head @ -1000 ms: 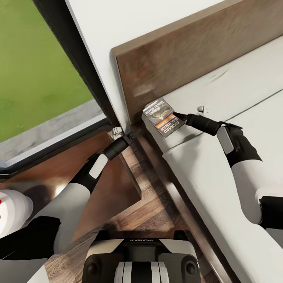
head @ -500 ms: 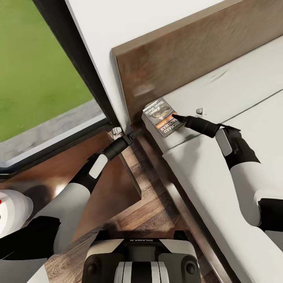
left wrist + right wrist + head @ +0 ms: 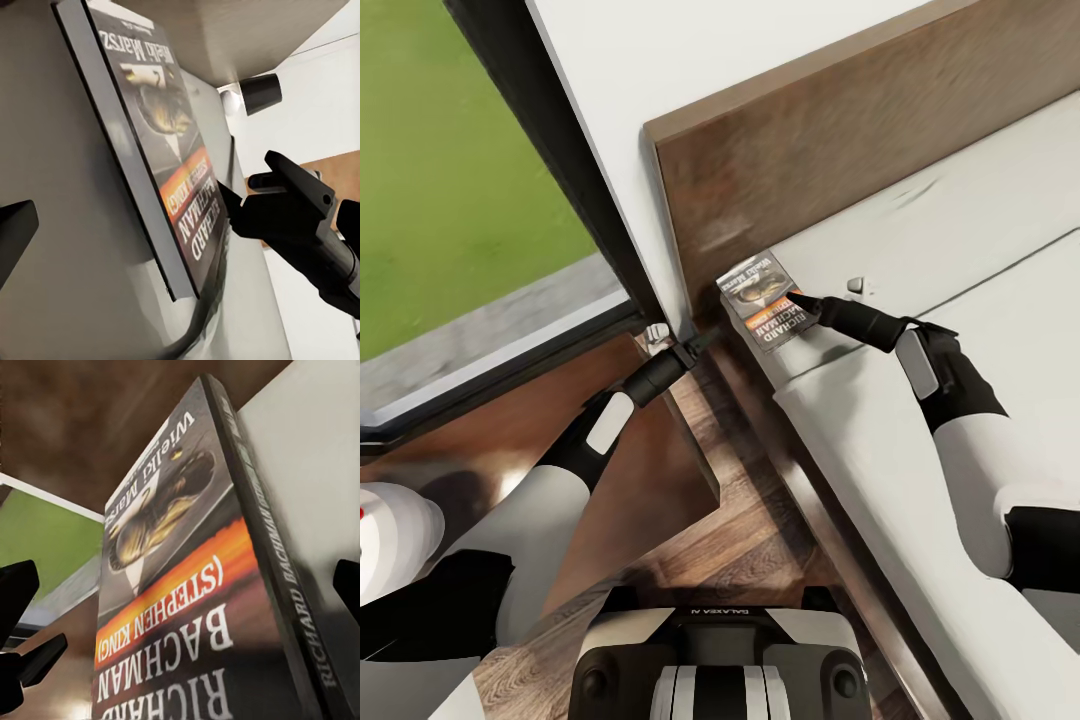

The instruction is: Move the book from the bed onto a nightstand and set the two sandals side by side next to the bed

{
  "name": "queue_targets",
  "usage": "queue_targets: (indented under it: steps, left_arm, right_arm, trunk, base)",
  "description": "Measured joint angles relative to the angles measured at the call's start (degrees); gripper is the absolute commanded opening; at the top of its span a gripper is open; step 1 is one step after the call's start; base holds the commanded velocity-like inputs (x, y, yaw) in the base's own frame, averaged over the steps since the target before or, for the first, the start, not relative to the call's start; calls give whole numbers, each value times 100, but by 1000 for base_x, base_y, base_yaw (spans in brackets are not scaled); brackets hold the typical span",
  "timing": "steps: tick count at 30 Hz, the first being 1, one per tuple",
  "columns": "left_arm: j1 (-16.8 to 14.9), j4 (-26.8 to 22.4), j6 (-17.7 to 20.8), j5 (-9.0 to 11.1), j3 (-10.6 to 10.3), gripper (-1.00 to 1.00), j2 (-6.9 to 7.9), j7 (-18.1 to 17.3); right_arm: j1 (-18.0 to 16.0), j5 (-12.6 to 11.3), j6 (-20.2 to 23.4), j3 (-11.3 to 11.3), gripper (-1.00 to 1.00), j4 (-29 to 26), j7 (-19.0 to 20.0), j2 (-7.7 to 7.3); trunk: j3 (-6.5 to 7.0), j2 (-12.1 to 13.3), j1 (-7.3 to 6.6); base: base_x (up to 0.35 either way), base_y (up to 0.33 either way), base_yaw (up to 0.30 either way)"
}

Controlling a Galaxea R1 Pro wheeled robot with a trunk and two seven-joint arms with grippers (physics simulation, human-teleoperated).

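Observation:
The book lies flat on the grey mattress of the bed, at the corner by the headboard. My right gripper is open, one dark finger resting on the book's cover and the other over the mattress. In the right wrist view the book sits between its spread fingers. My left gripper is open beside the bed frame, over the nightstand. In the left wrist view the book is close ahead, with the right gripper at its far edge. The sandals are out of view.
A tall dark-framed window showing grass stands left of the headboard. A strip of wood-plank floor runs between the nightstand and the bed frame. My base is at the lower edge.
My right gripper has slid toward the headboard corner, and the book has shifted slightly toward the bed's edge with it. The left arm has not moved.

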Motion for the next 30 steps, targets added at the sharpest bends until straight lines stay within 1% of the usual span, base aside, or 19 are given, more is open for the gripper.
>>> queue_targets:
  steps: [7,9,11,12,14,17,20,23,27,30]
  left_arm:
    - [0,0,0,-1,0,100,0,0]
    - [66,66,33,-60,-65,100,65,-34]
    - [132,108,36,-61,-70,100,131,-36]
    - [164,112,43,-66,-73,100,163,-35]
    - [229,178,58,-134,-124,100,228,-40]
    - [327,218,61,-222,-136,100,326,-44]
    - [424,220,61,-234,-138,100,420,-45]
    - [522,224,58,-238,-139,100,421,-47]
    - [641,221,54,-244,-141,100,418,-59]
    - [644,222,53,-257,-146,100,414,-63]
  right_arm:
    - [7,7,20,-3,100,-14,1,-5]
    - [58,-108,-35,-21,100,36,12,-9]
    - [59,-163,-26,-20,100,48,4,-10]
    - [52,-171,-19,-19,100,59,0,-12]
    - [52,-181,-44,-23,100,60,-28,-21]
    - [51,-178,-99,-28,100,57,-36,-29]
    - [51,-164,-163,-29,100,52,-12,-33]
    - [52,-131,-233,-33,100,47,-9,-39]
    - [53,-13,-358,-29,100,-29,-16,-41]
    - [59,45,-419,-27,100,-106,-19,-39]
  trunk:
    - [0,0,0]
    - [0,0,0]
    - [0,0,0]
    - [0,0,0]
    - [0,0,0]
    - [0,0,0]
    - [0,0,0]
    - [0,0,0]
    - [0,0,0]
    - [0,0,0]
  base:
    - [0,0,0]
    - [0,0,0]
    - [0,0,0]
    - [0,0,0]
    - [0,0,0]
    - [0,0,0]
    - [0,0,0]
    - [0,0,0]
    - [0,0,0]
    - [0,0,0]
